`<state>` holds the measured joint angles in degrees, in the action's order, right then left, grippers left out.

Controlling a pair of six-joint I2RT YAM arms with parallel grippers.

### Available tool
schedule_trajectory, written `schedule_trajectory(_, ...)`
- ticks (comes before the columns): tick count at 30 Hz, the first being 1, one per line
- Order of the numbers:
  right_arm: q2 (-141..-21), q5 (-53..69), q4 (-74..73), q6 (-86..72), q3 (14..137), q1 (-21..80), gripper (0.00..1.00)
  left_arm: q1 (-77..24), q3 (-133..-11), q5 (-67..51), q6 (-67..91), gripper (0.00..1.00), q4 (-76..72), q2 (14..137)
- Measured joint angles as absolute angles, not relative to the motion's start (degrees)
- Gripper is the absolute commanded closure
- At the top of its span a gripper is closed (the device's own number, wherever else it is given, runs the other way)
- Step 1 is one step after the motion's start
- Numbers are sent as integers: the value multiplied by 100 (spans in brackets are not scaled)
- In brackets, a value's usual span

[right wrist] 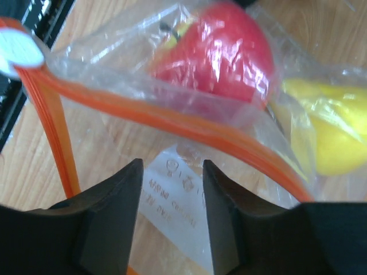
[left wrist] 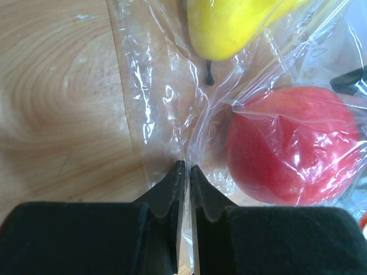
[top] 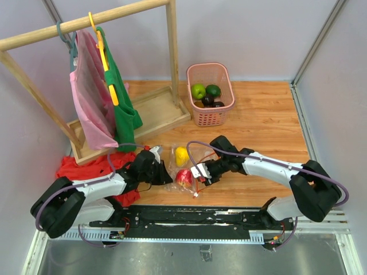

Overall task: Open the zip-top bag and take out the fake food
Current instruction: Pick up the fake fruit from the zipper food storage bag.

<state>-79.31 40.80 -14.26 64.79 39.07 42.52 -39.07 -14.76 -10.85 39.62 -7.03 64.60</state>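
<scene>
Zip-top bag [top: 186,167] lies close to the table's [top: 264,123] near edge, about midway along it, between the two arms. The left gripper [left wrist: 187,167] has its jaws almost together on a fold of clear film, on the side of the zip-top bag away from the zip, apparently to anchor it. The right gripper [right wrist: 172,166] stands with jaws apart, gripping nothing, just short of the orange zip strip [right wrist: 172,123], probably lining up to catch one lip. Two pieces of fake food, a red apple [left wrist: 292,146] and a yellow pear [left wrist: 229,26], sit inside. A white label panel [right wrist: 178,200] carries small print, too blurred to read.
</scene>
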Motion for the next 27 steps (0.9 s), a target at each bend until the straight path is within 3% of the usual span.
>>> schedule_trajectory(5, -8068, 4195, -1319, 6311, 4115, 4418, 25, -3905, -1680, -1330, 3874, 91, -1096, 7050)
schedule_trajectory(14, -8313, 4150, -908, 6099, 4219, 4650, 7, -3903, -1949, -1839, 3870, 93, -1669, 7813)
schedule_trajectory(27, -8552, 3924, -292, 5478, 4204, 4729, 0, -3874, -2434, -2263, 3774, 96, -1922, 8558)
